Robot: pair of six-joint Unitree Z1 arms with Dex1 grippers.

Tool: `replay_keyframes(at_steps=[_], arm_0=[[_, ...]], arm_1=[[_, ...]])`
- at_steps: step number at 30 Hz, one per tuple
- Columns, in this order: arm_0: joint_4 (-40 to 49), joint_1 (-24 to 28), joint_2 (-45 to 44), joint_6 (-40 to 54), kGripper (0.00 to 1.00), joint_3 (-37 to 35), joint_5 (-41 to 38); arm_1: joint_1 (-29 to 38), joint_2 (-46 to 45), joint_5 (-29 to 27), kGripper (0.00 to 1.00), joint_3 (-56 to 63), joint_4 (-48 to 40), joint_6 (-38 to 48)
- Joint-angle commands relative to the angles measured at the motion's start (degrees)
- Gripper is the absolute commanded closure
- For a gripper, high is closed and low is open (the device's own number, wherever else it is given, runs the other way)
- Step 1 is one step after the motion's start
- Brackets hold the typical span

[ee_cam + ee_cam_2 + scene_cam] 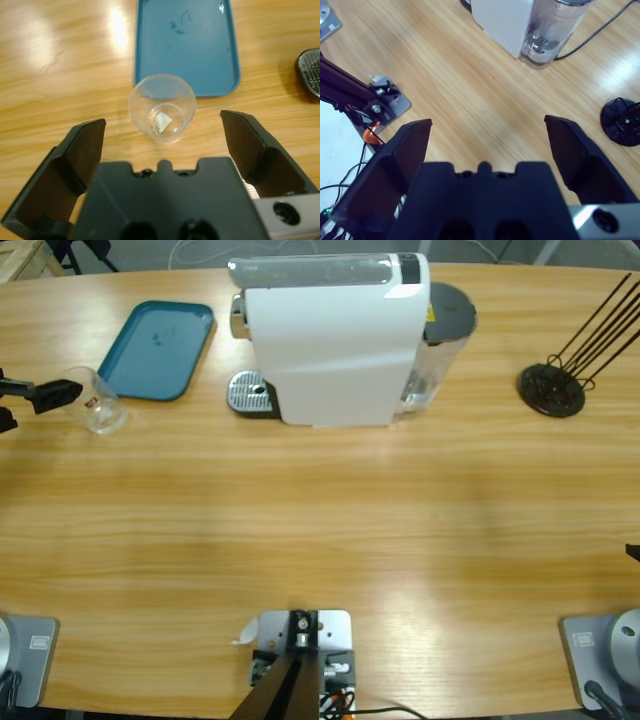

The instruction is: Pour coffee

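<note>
A clear glass tumbler (101, 404) stands upright on the table near its left end, just in front of the blue tray (160, 348). In the left wrist view the tumbler (162, 107) looks empty apart from a small pale mark at its bottom. My left gripper (162, 122) is open, its jaws spread wide on either side just short of the glass and not touching it. From above, the left gripper (38, 406) comes in from the left edge. My right gripper (488, 125) is open over bare table, holding nothing. The coffee is out of view.
A white coffee machine (330, 335) stands at the back middle, with a metal drip grate (250, 392) at its left and a clear water tank (440, 350) at its right. A black wire rack (552, 388) stands at the back right. A cable (600, 30) trails behind the tank.
</note>
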Motion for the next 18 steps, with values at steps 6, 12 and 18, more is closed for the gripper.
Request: replay_keyframes(at_steps=[6,12,18], arm_0=[[-2.3,1.9,9.4,-4.1,0.0,2.1,3.7],[-4.3,2.5,12.4,-4.3,0.0,2.1,3.1],[-5.9,2.5,13.9,-3.9,0.0,2.1,0.9]], arm_1=[[-0.3,-0.5,1.2,0.0,2.4,-0.8,0.0],[-0.3,-0.6,1.4,0.0,2.4,-0.8,0.0],[-0.3,-1.0,1.6,0.0,2.3,-0.7,0.0]])
